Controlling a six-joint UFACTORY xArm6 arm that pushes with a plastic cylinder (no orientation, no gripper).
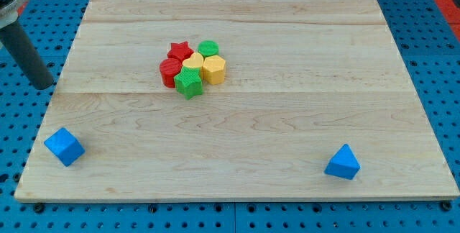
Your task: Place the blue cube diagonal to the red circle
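My tip [44, 86] off wooden board's [287, 118] left edge, no hand; blue cube [64, 147] near-left corner, well apart from red circle [169, 70].

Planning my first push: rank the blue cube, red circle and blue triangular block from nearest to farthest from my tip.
From my tip, at the view's left edge:
1. Blue cube, bottom-left corner.
2. Red circle, left of the central cluster.
3. Blue triangular block, bottom right.

A wooden board [287, 118] is lying flat. A tight cluster of six small blocks [192, 67] is sitting touching, above centre and toward the view's left. A cube [64, 147] is resting near the bottom-left corner, a triangular block [343, 162] toward the bottom right. My tip [44, 85] is standing just off the board's left edge, well apart from every block.
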